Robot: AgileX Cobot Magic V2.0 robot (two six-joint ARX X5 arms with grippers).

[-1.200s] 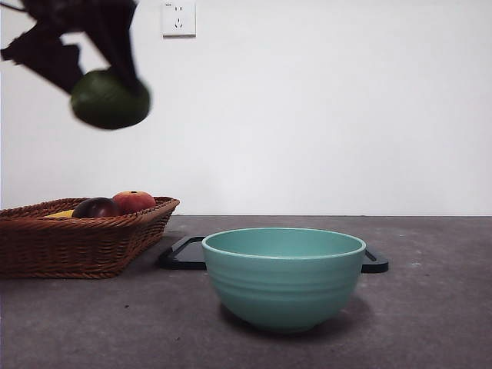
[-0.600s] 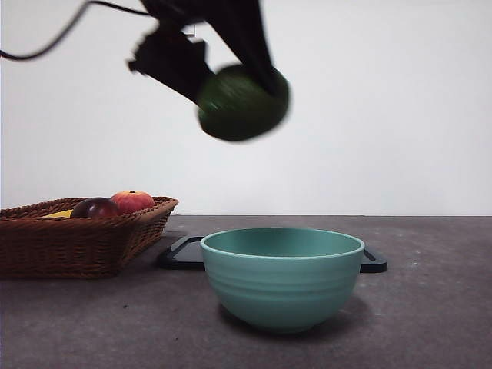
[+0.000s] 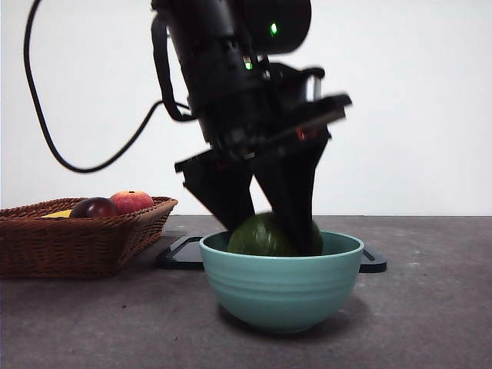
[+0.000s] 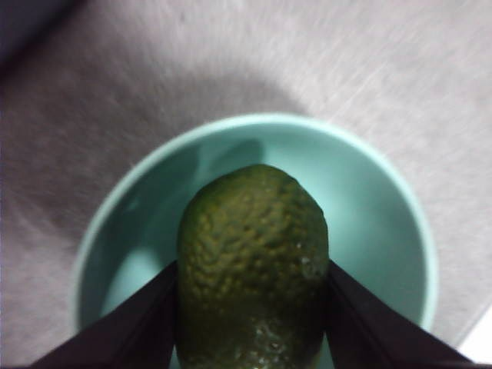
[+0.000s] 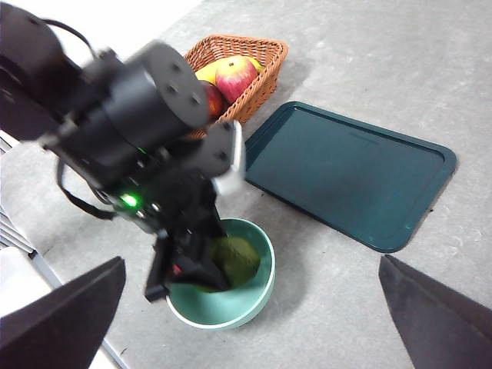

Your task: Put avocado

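Note:
The avocado is dark green with bumpy skin and sits low inside the teal bowl. My left gripper is shut on the avocado, one black jaw on each side, reaching down into the bowl. In the left wrist view the avocado fills the space between the jaws above the bowl. The right wrist view shows the left arm over the bowl with the avocado inside. My right gripper is high above the table, open and empty.
A wicker basket at the left holds a maroon fruit, a red-orange fruit and something yellow. A dark tray lies flat behind the bowl. A black cable hangs from the left arm.
My left gripper has carried the avocado from high at the left, rightward and down, into the teal bowl. The basket, bowl and tray have not moved.

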